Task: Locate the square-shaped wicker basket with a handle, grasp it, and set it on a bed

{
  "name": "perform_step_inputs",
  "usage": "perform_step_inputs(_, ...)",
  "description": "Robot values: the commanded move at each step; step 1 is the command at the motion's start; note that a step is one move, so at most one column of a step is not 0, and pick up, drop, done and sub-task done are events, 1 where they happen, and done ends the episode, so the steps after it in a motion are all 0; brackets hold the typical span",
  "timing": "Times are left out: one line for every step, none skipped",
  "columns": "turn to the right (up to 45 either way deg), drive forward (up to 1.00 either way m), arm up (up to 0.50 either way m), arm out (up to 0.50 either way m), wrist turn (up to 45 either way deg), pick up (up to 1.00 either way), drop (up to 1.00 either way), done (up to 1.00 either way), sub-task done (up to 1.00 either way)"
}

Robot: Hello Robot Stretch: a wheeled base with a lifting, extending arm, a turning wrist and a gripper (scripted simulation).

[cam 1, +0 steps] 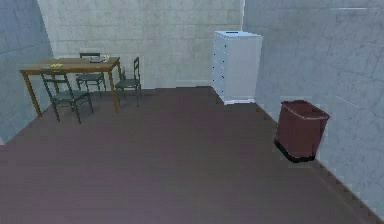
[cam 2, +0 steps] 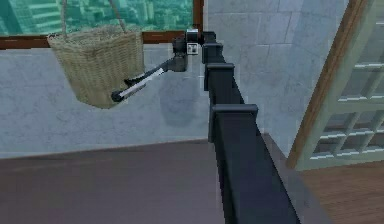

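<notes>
Hanging clear of wall and floor, wicker basket (cam 2: 95, 60) is held by gripper (cam 2: 120, 94); finger spread cannot be told; handle (cam 2: 65, 18) is cut off at upper edge

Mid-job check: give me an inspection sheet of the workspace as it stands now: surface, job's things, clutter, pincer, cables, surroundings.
Surface: dark floor, bare ahead.
Job's things: wicker basket with a handle, hanging clear of the floor in front of the wall.
Clutter: small things on the table, too small to name.
Pincer: pincer at the far end of the arm; it holds the basket.
Cables: nothing seen.
Surroundings: table with chairs, white dresser and dark red bin ahead; window and paned door on the arm side.
</notes>
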Motion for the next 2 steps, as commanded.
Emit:
perform_step_inputs(0.0, 0.00, 0.00, 0.00, -45.0, 0.00, 0.00, 0.00, 0.00)
perform_step_inputs(0.0, 0.00, 0.00, -0.48, 0.0, 0.00, 0.00, 0.00, 0.00)
